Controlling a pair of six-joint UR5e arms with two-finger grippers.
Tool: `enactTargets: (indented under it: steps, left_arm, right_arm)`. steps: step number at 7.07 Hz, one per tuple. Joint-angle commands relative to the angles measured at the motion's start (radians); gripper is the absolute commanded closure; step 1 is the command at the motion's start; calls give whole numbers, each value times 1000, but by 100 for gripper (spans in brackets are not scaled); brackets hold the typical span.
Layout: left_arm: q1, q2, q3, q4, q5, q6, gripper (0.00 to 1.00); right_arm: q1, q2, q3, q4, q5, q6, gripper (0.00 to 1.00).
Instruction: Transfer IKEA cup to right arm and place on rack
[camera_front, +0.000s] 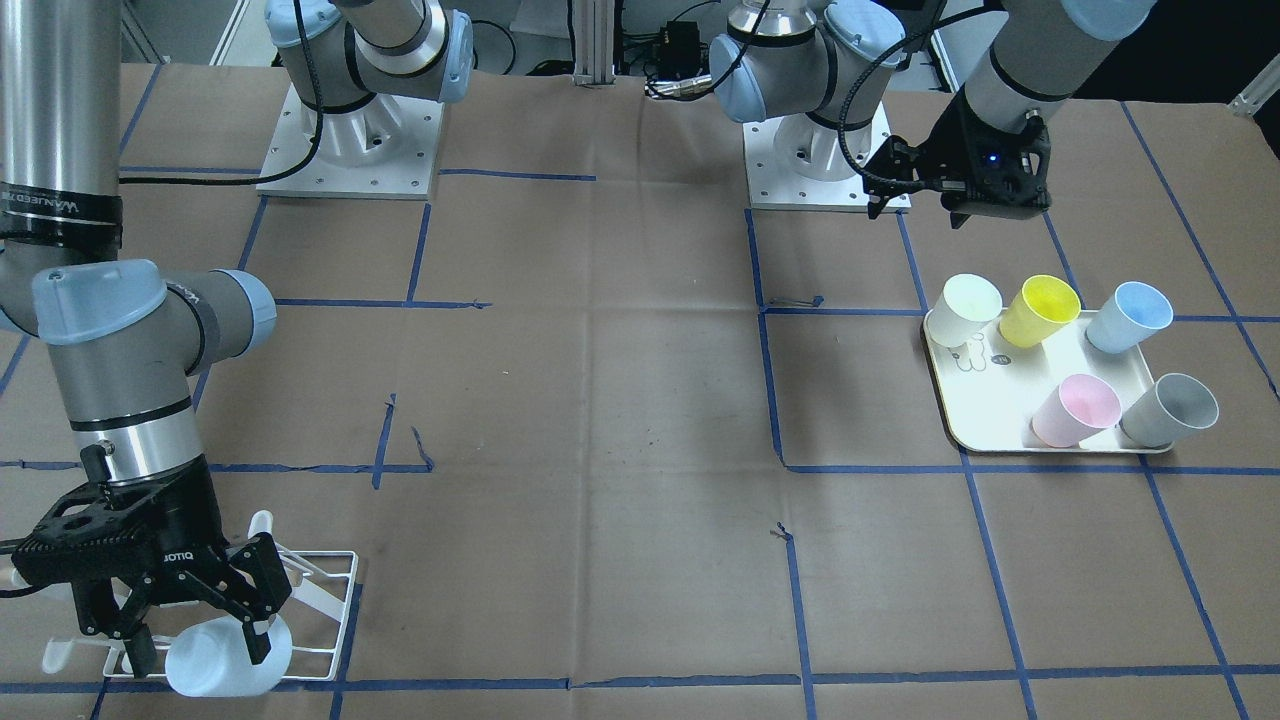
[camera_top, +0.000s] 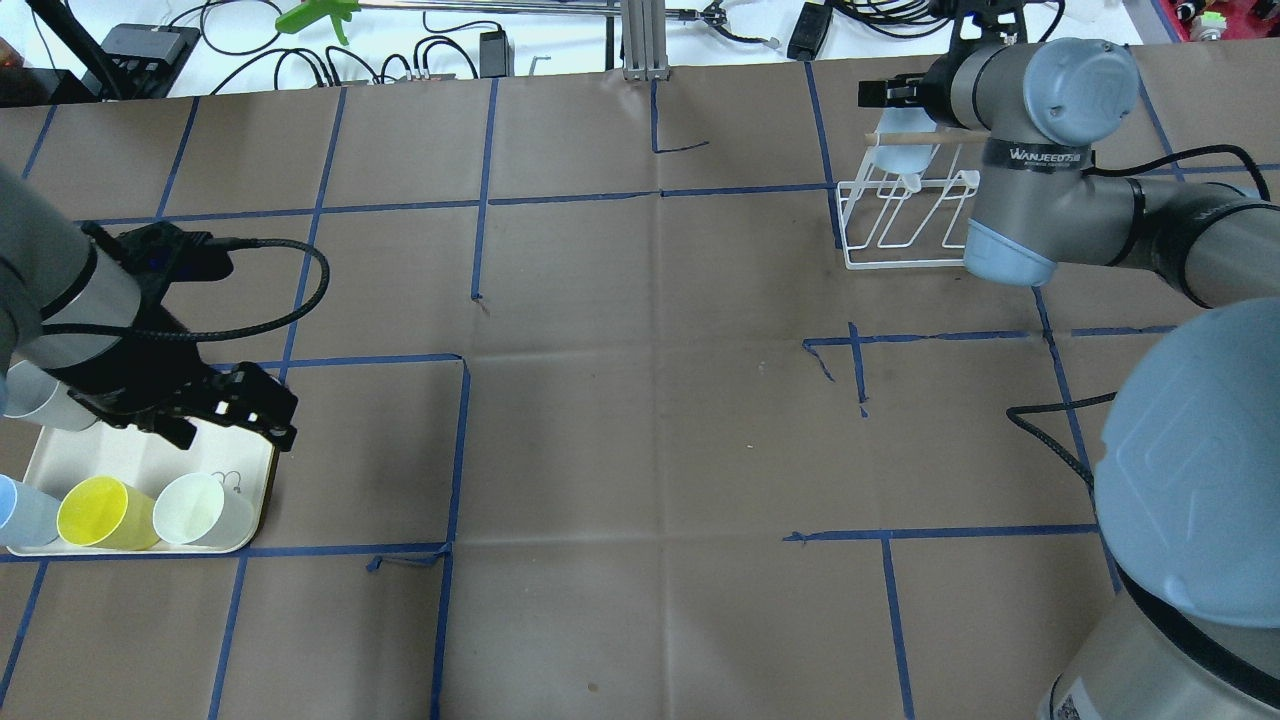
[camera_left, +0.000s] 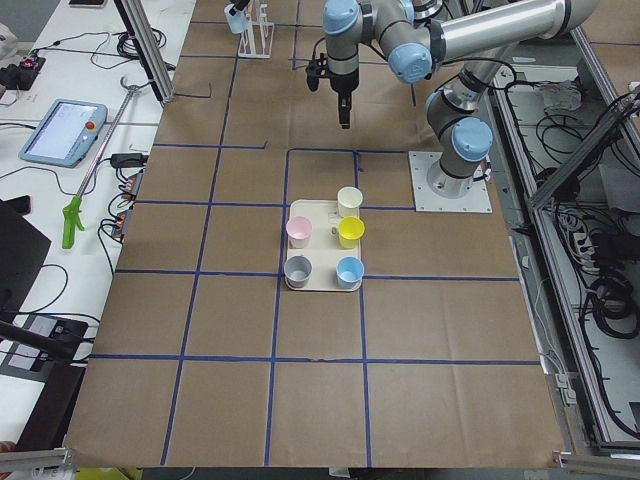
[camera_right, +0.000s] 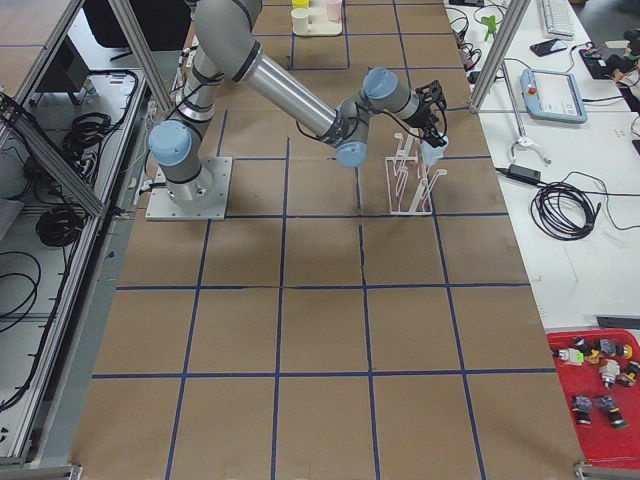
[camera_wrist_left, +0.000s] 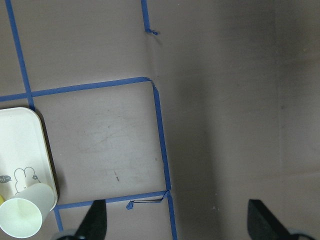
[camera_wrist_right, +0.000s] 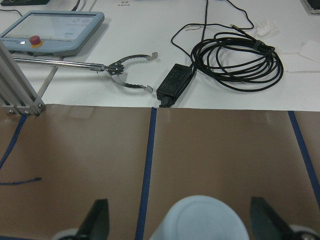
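Pale-blue plastic, the cup (camera_front: 230, 672) lies tipped on its side at the end of the rack (camera_front: 345, 600), apparently slid over a prong, though the prong itself is hidden. The right gripper (camera_front: 200, 657) brackets it with fingers spread. In the right wrist view the cup's base faces the camera, with a gap showing on one side, so it looks let go rather than pinched. Its long axis runs along the gripper's line of reach, so I judge that backing straight out along that line would clear it. The left gripper (camera_wrist_left: 181, 222), also spread and empty, hangs by the tray (camera_front: 990, 400), well apart across the surface.
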Motion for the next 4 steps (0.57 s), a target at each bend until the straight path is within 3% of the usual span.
enactTargets:
  steps: [1,4]
  left_arm:
    - [181,25,-77,103,53,181,1]
    - [216,-15,-111,207,44,193,1]
  right_arm:
    - [0,-2,-11,1,1,-1,0]
    - [4,-48,-16,-2,17,-2,0]
